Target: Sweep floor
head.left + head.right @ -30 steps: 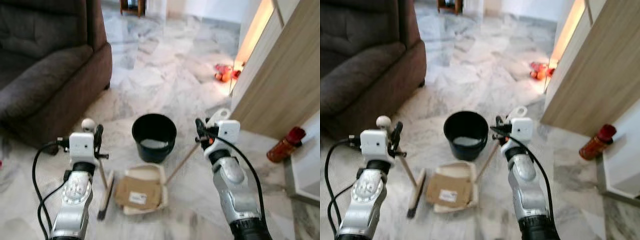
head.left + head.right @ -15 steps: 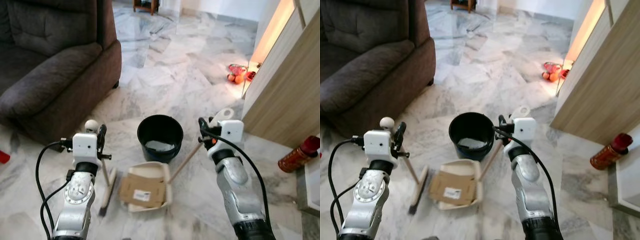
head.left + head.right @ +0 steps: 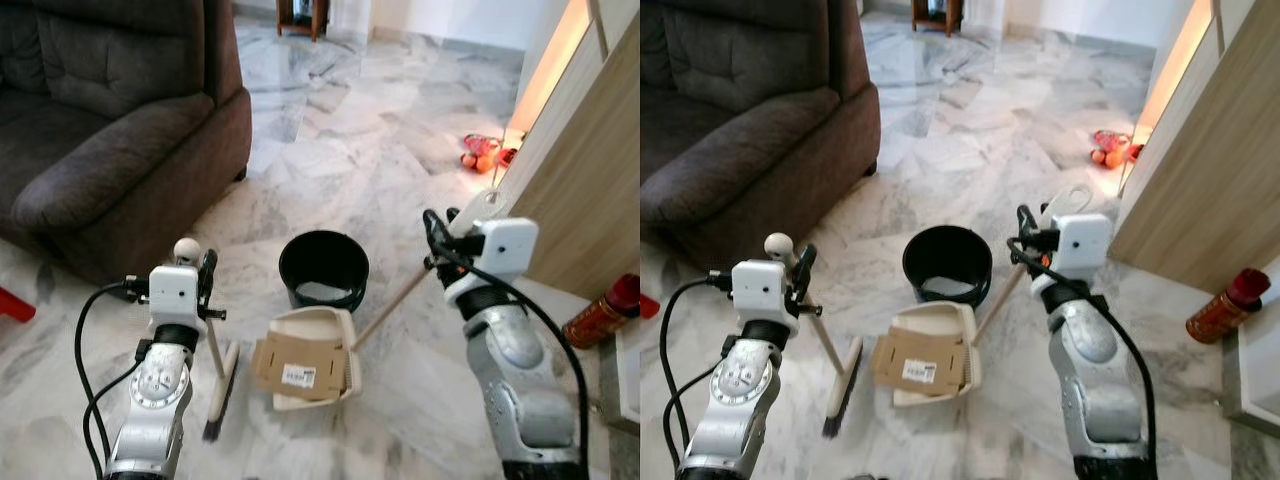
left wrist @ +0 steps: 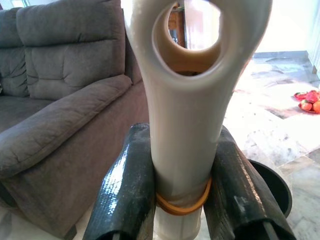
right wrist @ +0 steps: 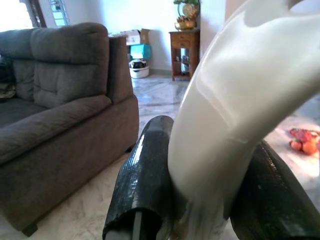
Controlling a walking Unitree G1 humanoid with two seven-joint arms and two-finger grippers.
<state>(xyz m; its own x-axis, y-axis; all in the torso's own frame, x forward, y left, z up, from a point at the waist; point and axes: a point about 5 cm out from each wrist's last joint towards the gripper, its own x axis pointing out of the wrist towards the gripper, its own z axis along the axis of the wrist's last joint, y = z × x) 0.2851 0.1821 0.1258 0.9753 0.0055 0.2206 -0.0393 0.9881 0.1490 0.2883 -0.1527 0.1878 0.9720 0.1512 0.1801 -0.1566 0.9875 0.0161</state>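
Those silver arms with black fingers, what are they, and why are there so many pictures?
They belong to a robot that tidies homes. Two pictures come from cameras in its head, looking down at the marble floor. Two more come from cameras on its wrists, looking along its fingers. The left pincer is shut on the broom, whose brush end rests on the floor. The right pincer is shut on the dustpan handle. A piece of cardboard lies in the dustpan. Behind it stands a black bucket. A dark sofa is to the robot's left.
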